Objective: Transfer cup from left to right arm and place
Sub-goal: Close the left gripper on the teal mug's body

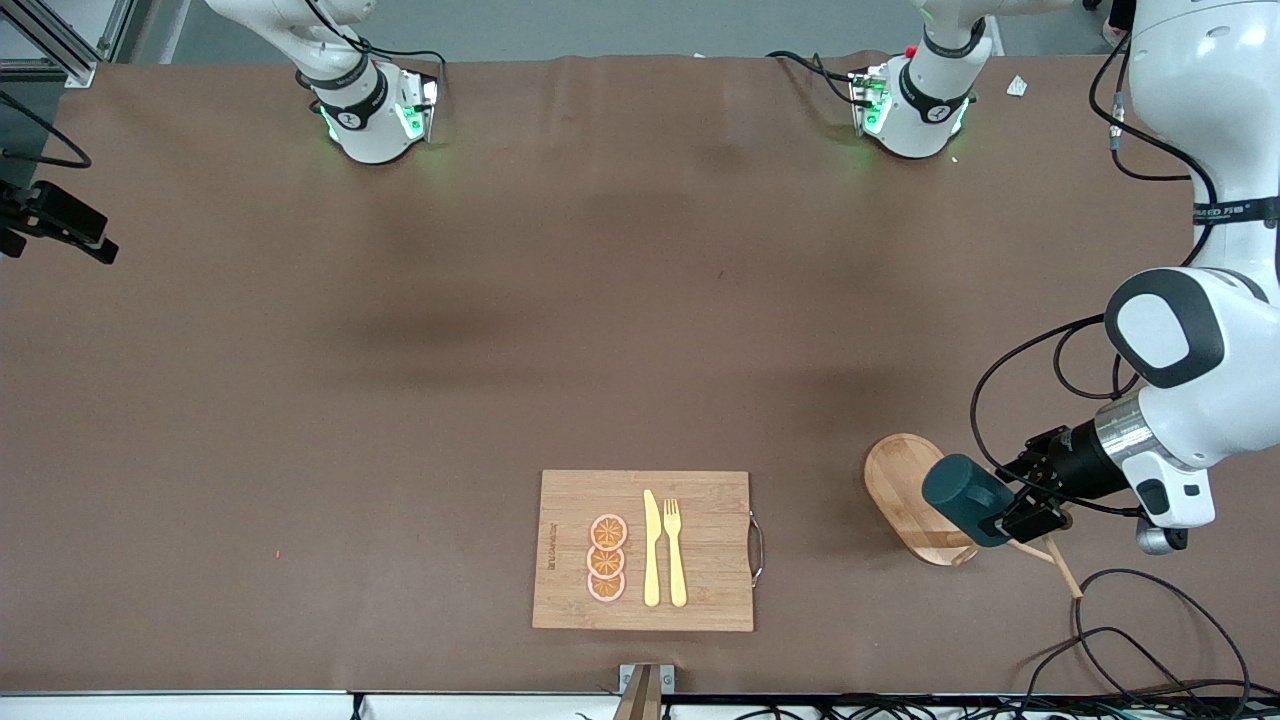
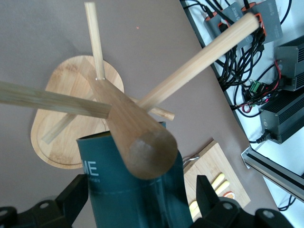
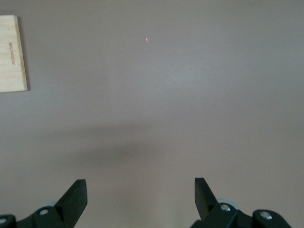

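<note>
The dark teal cup lies tilted at a wooden peg stand toward the left arm's end of the table. In the left wrist view the cup sits between my left gripper's fingers, under the stand's thick post. My left gripper is open around the cup, with a narrow gap showing on one side. My right gripper is open and empty over bare brown table; it is at the far left edge of the front view.
A wooden cutting board with three orange slices, a yellow knife and a fork lies near the front edge. Its corner shows in the right wrist view. Cables trail by the stand.
</note>
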Motion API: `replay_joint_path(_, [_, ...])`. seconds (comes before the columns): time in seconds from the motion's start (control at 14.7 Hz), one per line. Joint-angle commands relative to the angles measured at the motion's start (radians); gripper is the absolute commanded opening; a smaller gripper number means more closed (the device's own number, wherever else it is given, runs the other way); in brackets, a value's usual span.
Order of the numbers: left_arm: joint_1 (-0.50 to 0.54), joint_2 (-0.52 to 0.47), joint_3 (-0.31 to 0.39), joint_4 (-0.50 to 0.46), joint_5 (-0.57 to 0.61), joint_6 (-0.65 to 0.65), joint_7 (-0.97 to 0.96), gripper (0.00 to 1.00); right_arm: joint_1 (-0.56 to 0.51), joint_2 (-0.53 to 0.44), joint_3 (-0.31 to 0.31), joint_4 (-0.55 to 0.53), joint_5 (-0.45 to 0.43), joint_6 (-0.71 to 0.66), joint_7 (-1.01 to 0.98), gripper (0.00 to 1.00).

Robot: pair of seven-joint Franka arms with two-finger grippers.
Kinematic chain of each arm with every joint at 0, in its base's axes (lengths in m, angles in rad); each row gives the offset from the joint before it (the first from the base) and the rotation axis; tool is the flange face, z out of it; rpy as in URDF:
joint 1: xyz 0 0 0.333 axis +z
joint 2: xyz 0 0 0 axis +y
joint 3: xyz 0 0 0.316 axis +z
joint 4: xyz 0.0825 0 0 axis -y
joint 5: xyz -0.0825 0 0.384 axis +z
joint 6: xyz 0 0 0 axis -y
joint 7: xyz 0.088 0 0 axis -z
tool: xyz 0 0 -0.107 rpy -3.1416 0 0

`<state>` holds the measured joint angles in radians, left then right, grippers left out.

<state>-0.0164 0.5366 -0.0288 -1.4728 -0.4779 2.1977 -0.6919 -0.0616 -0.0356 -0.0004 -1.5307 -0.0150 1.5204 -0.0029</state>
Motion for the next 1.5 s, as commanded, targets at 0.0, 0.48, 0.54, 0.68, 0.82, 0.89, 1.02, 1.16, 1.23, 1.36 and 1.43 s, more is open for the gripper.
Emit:
replay_joint_path(0.0, [-0.008,0.013,0.001,0.009,-0.025,0.005,-0.012,1.00,-0.024,-0.006,0.011,-0.012,0.004,0.003,-0.042,1.00])
replay_joint_path(0.48, [-0.008,0.032,0.001,0.009,-0.027,0.005,-0.023,1.00,-0.043,0.000,0.010,-0.008,0.003,-0.006,-0.043,1.00])
replay_joint_path(0.54, [-0.007,0.032,0.000,0.009,-0.027,0.005,-0.030,1.00,-0.044,0.000,0.010,-0.006,0.001,-0.008,-0.043,1.00])
replay_joint_path(0.68, [-0.008,0.034,0.000,0.009,-0.047,0.005,-0.032,1.00,-0.047,-0.001,0.010,-0.006,0.003,-0.006,-0.043,1.00])
replay_joint_path(0.82, [-0.008,0.036,0.000,0.008,-0.054,0.005,-0.034,1.00,-0.044,-0.001,0.011,-0.005,0.004,0.000,-0.043,1.00])
replay_joint_path(0.89, [-0.008,0.036,0.000,0.008,-0.054,0.005,-0.034,0.99,-0.044,-0.001,0.011,-0.005,0.004,0.001,-0.043,1.00])
replay_joint_path(1.02, [-0.007,0.036,0.000,0.008,-0.054,0.005,-0.034,0.92,-0.044,-0.001,0.011,-0.005,0.006,0.003,-0.043,1.00])
replay_joint_path(1.16, [-0.002,0.033,0.000,0.008,-0.053,0.002,-0.034,0.81,-0.044,-0.001,0.011,-0.005,0.006,0.003,-0.043,1.00])
replay_joint_path(1.23, [-0.001,0.032,0.000,0.008,-0.053,-0.001,-0.035,0.77,-0.044,-0.001,0.011,-0.005,0.006,0.003,-0.043,1.00])
replay_joint_path(1.36, [-0.001,0.029,0.001,0.009,-0.051,-0.003,-0.035,0.75,-0.044,-0.001,0.011,-0.005,0.006,0.003,-0.043,1.00])
replay_joint_path(1.43, [0.001,0.025,0.000,0.009,-0.050,-0.004,-0.035,0.75,-0.044,-0.001,0.011,-0.005,0.006,0.003,-0.043,1.00])
